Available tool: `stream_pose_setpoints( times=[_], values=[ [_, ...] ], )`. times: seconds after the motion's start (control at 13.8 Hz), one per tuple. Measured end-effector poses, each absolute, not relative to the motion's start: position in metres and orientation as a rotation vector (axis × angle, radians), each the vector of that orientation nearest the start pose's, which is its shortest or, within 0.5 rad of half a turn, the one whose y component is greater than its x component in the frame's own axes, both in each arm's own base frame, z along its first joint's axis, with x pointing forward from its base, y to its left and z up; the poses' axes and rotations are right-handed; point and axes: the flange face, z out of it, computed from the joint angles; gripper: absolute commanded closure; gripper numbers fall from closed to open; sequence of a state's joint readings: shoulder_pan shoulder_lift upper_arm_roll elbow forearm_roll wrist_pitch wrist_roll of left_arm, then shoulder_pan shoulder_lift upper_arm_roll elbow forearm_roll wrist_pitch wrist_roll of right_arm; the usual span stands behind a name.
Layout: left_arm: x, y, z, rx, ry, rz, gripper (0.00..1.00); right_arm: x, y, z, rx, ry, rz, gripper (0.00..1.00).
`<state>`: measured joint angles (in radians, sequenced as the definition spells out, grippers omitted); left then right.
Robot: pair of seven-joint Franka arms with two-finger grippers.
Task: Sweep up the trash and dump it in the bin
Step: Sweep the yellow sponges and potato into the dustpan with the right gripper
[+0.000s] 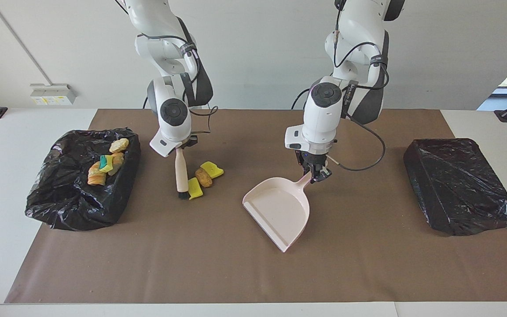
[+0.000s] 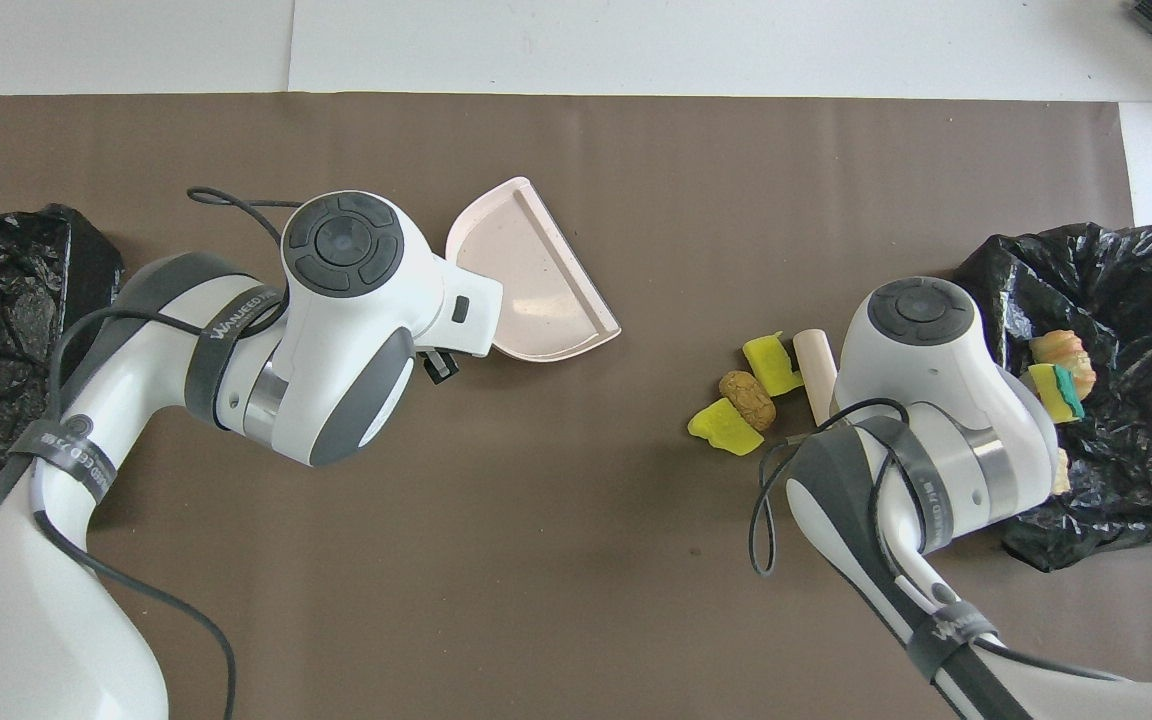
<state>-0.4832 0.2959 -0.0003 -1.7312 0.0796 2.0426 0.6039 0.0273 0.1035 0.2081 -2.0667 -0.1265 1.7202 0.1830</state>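
Our left arm reaches down from its base over the middle of the table, wrist pointing straight down. Its black two-finger left gripper (image 1: 316, 172) is clamped on the handle of the pale pink plastic dustpan (image 1: 278, 208), hidden under the wrist in the overhead view. Our right arm bends down toward its own end of the table, wrist tilted. Our right gripper (image 1: 182, 147) is closed on the top of the cream-handled, black-bristled brush (image 1: 181, 172), which reaches out nearly level toward the facing camera.
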Motion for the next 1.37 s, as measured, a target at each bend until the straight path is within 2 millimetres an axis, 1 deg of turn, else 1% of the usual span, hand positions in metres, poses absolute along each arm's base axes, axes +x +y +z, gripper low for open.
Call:
stream_pose_setpoints(
  times=[0.07, 0.14, 0.22, 0.29, 0.36, 0.51, 0.65, 0.79, 1.01, 1.16, 1.37],
  values=[
    [0.57, -0.289, 0.405, -2.526, 1.746, 0.005, 1.0, 0.506, 0.092, 0.372, -3.246, -0.109, 0.717, 1.0],
    [0.568, -0.287, 0.4, -2.461, 1.84, 0.024, 1.0, 0.509, 0.074, 0.381, -3.239, -0.046, 0.736, 1.0],
    [0.565, -0.286, 0.397, -2.416, 1.901, 0.035, 1.0, 0.508, 0.056, 0.384, -3.232, 0.009, 0.749, 1.0],
    [0.562, -0.286, 0.394, -2.387, 1.94, 0.041, 1.0, 0.504, 0.046, 0.381, -3.226, 0.036, 0.767, 1.0],
    [0.559, -0.286, 0.393, -2.365, 1.967, 0.033, 1.0, 0.499, 0.047, 0.375, -3.224, 0.028, 0.79, 1.0],
    [0.552, -0.288, 0.386, -2.337, 1.996, -0.013, 1.0, 0.489, 0.07, 0.36, -3.231, -0.042, 0.818, 1.0],
    [0.542, -0.289, 0.375, -2.323, 2.015, -0.024, 1.0, 0.478, 0.101, 0.344, -3.199, -0.103, 0.817, 1.0],
    [0.53, -0.293, 0.37, -2.309, 2.035, -0.011, 1.0, 0.468, 0.132, 0.333, -3.138, -0.118, 0.823, 1.0],
    [0.512, -0.288, 0.364, -2.302, 2.05, 0.022, 1.0, 0.461, 0.163, 0.332, -3.074, -0.122, 0.807, 1.0],
    [0.507, -0.285, 0.365, -2.297, 2.055, 0.024, 1.0, 0.459, 0.181, 0.329, -3.027, -0.09, 0.785, 1.0],
    [0.507, -0.283, 0.365, -2.28, 2.072, 0.012, 1.0, 0.461, 0.207, 0.324, -2.919, -0.03, 0.738, 1.0]
  ],
)
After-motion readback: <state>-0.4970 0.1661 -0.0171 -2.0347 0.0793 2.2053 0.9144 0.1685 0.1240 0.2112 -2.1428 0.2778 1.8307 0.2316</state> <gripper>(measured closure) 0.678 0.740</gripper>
